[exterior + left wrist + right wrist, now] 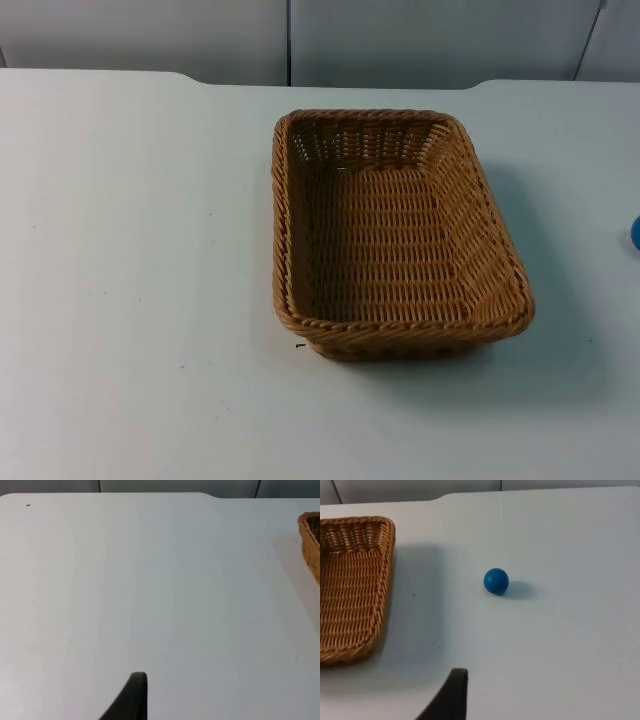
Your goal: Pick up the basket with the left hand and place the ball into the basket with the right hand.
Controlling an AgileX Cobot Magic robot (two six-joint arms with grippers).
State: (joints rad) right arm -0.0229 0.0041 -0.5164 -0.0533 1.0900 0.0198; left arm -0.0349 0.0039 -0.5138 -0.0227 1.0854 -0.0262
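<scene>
Logging the scene with the basket [395,235] as our landmark: we are finding it sitting flat on the white table [130,300], empty, not yet lifted.

- Ball [496,581]: small, blue, lying on the table well apart from the basket, off its right-hand long side.
- Left gripper [131,700]: we are seeing one black fingertip above bare table, the basket's rim off to its side; whether it is released or clenched we cannot tell.
- Right gripper [451,695]: hovering nearer us than ball and basket; its state we likewise cannot tell.

Risks we are weighing: the ball is likely rolling away at any off-centre touch; the basket's thin woven rim is risking a tilting or slipping grasp.
</scene>
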